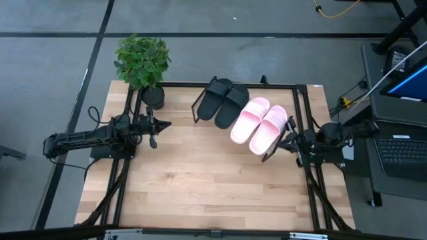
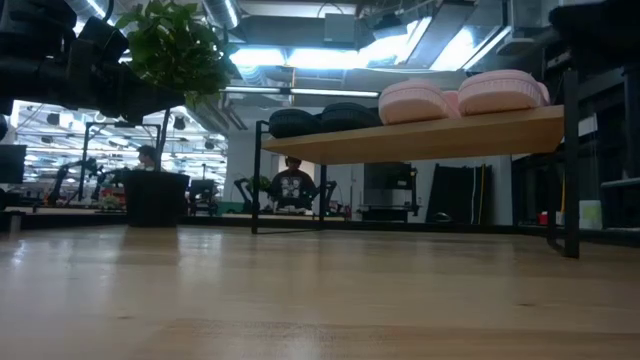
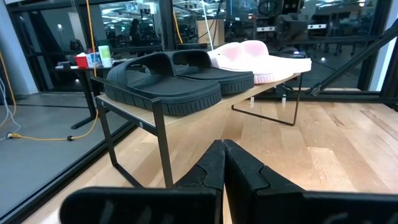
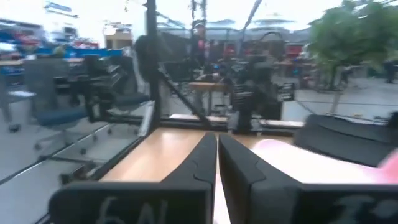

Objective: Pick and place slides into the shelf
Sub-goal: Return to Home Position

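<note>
All four slides lie on the shelf (image 2: 420, 138), which stands askew on the bench (image 1: 200, 190), running from the middle of the plant-side edge toward the right arm's edge. The two black slides (image 1: 223, 102) sit at the end nearer the potted plant (image 1: 142, 61), with the two pink slides (image 1: 260, 125) right beside them at the end nearer the right arm. The placing looks done, so I judge that only tucking the arms home remains. The left gripper (image 1: 155, 128) sits near the bench's left edge, its jaws pressed together and holding nothing. The right gripper (image 1: 293, 141) sits near the right edge, just beside the shelf's pink end, and its jaws are likewise closed and empty. To finish well, the right arm should draw away from the shelf's legs rather than sweep past them, since a knock could send sandals down the slant. Only the high view gives the layout of pairs and arms, and the low and left wrist views show the board raised on thin legs with open space beneath. The left wrist view shows its fingers (image 3: 208, 174) meeting tip to tip, and the black slides' ribbed soles close up
</note>
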